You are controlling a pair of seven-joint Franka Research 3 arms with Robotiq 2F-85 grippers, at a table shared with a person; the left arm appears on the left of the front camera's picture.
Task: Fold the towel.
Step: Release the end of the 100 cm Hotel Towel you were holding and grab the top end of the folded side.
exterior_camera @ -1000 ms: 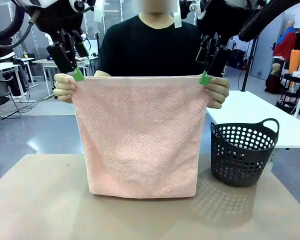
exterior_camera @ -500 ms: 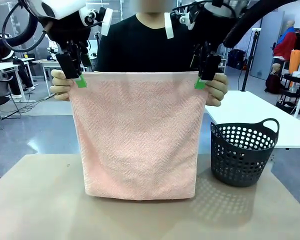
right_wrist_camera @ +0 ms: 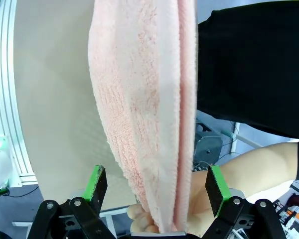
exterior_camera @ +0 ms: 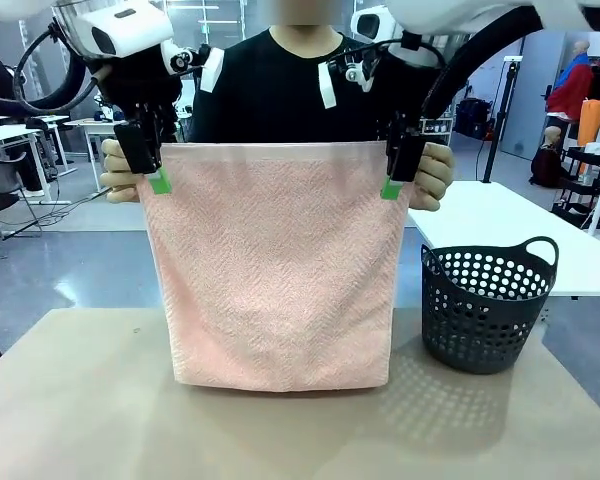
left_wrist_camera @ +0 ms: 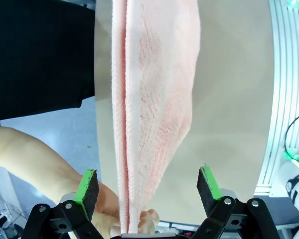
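- A person's hands (exterior_camera: 122, 168) hold the towel (exterior_camera: 275, 270) up over the table (exterior_camera: 70, 400).
- Left fingers (left_wrist_camera: 87, 188) and right fingers (right_wrist_camera: 96, 185) are open, straddling its top corners.
- A basket (exterior_camera: 485, 310) stands near the table's right edge.

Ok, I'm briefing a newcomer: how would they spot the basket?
Look at the broad tan tabletop. Toward its right side, beside the hanging pale pink terry towel, stands a dark grey plastic basket. Its hole-dotted walls and loop handle set it apart from the soft cloth.

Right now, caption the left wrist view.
Open left claw straddles the hanging pink towel that a person's hand holds.
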